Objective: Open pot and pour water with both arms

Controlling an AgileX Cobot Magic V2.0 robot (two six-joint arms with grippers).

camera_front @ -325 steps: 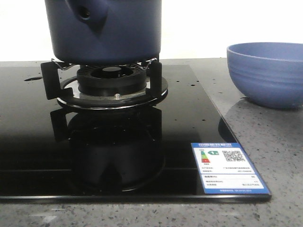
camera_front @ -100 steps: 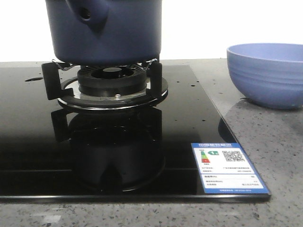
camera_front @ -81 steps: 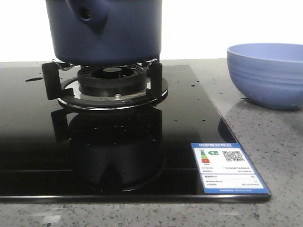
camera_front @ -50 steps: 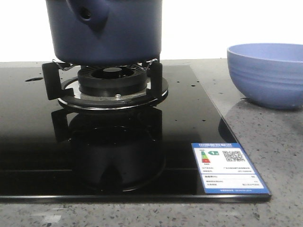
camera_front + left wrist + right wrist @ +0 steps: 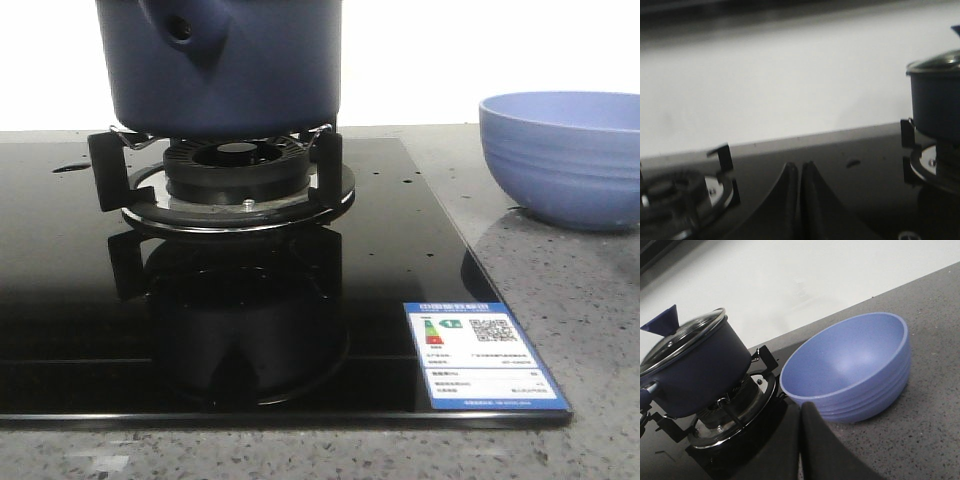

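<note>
No change since earlier frames: pot point(image 5: 225, 65) sits lidded on the burner point(image 5: 238, 180), both end effectors, left point(image 5: 799, 172) and right point(image 5: 801, 412), pressed together and empty; task not begun.

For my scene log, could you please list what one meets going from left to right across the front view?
pot on its burner → energy label sticker → light-blue bowl

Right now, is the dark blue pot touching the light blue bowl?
Apart. The right wrist view shows the pot on its burner stand and the bowl on the grey counter, with a strip of stove showing between them.
</note>
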